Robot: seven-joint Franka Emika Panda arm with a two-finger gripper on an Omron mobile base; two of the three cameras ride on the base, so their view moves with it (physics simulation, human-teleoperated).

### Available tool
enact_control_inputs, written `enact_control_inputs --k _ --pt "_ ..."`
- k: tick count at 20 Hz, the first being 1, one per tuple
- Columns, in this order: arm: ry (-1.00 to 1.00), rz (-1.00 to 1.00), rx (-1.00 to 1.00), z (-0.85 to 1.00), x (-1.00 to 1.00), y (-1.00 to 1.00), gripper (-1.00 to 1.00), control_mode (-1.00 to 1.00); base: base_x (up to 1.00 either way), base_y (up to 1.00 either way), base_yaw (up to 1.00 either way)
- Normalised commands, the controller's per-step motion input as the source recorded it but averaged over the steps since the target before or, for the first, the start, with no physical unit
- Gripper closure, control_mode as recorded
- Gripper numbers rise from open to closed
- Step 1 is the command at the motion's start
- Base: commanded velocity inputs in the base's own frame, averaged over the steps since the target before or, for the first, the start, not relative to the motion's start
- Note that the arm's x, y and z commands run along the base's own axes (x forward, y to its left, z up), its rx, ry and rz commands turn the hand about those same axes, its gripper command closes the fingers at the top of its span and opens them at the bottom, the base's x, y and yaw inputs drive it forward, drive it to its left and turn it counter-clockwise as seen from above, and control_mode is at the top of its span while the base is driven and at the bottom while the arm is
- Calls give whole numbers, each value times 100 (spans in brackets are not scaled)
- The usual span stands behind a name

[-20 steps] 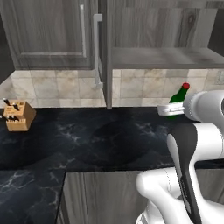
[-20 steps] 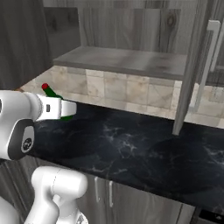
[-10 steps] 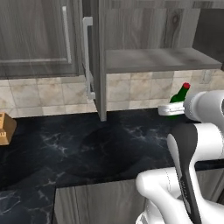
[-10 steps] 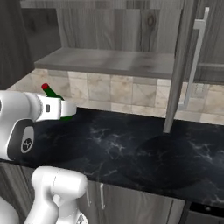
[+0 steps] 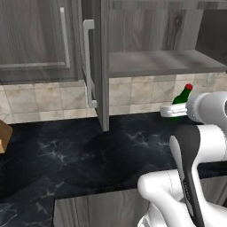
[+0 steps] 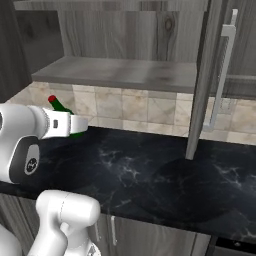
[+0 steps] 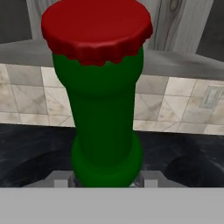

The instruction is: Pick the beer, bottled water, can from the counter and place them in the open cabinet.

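Here, beer [image 7: 105, 113] upright between the fingers [image 7: 61, 180] — gripped, above counter [image 5: 88, 155]

I see the black marble-look counter [image 5: 111, 150] with white veins running across the left base view, grey wood-grain panels below its front edge. At nine o'clock, a tan wooden knife block sits on it, cut off by the frame. At twelve o'clock, above the tiled wall, the grey wood-grain cabinet shelf [image 5: 159, 64] lies bare. From the right base side the counter [image 6: 150, 175] spreads dark before me.
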Motion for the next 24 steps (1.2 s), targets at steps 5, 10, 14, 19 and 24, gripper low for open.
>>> enact_control_inputs --k 5,10,14,19,24 --pt "0 0 0 0 0 0 100 100 0 0 0" --pt "0 0 0 0 -3 0 100 -100 -3 0 0" --pt "-1 0 0 7 -12 0 100 -100 0 0 0" --pt "0 0 0 44 -1 0 100 -100 0 0 0" --pt "0 0 0 45 0 0 100 -100 0 0 0"
